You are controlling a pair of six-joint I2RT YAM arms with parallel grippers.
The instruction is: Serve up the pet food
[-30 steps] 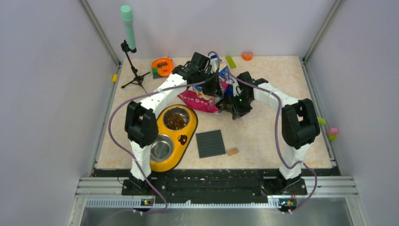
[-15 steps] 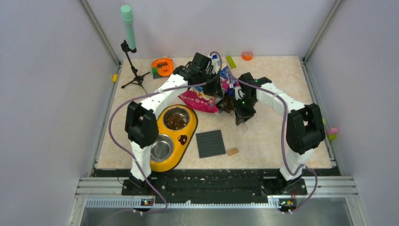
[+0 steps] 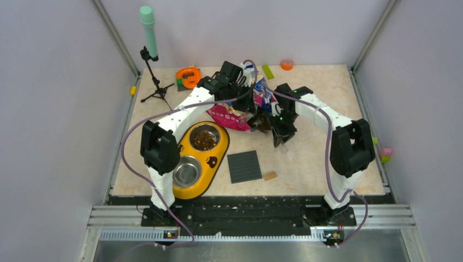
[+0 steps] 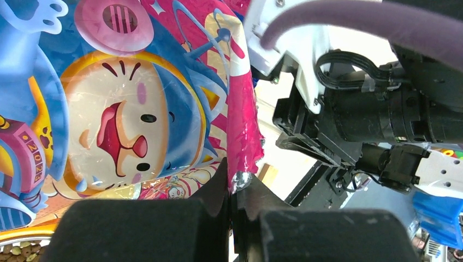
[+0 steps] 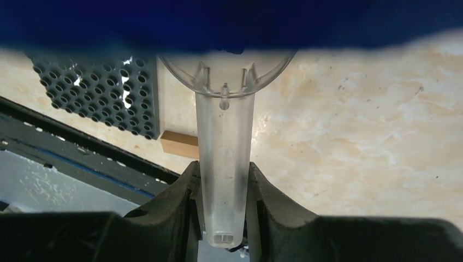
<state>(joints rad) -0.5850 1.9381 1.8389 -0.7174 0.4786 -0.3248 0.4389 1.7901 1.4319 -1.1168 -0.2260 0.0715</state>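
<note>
Seen from above, closest to the arm bases a yellow feeder (image 3: 212, 161) lies on the left of the beige table (image 3: 327, 158), with two steel bowls set in it. The nearer bowl (image 3: 187, 172) is shiny metal; the farther bowl (image 3: 203, 140) holds the pet food (image 3: 203, 141), a heap of small brown kibble. Just right of the feeder lies a dark grey studded plate (image 3: 244, 166), with a small tan block (image 3: 269, 176) beside its near right corner. Farther in, at mid-table, both arms meet over a glossy pink and blue bag (image 3: 232, 115) printed with a cartoon cat. The right gripper (image 5: 224, 196) has its jaws pressed against the handle of a clear plastic scoop (image 5: 225, 125), whose rounded end runs out of sight under blue bag material. The left gripper (image 4: 236, 180) has its jaws closed together on the torn pink edge of the bag, the cat's face filling the left wrist view, and a little kibble shows at the bottom left corner there. At the far edge stand a small black tripod (image 3: 155, 84) carrying a mint green cylinder (image 3: 147, 24), an orange object (image 3: 189, 76), a green block (image 3: 267, 71) and an orange ring (image 3: 287, 64)
</note>
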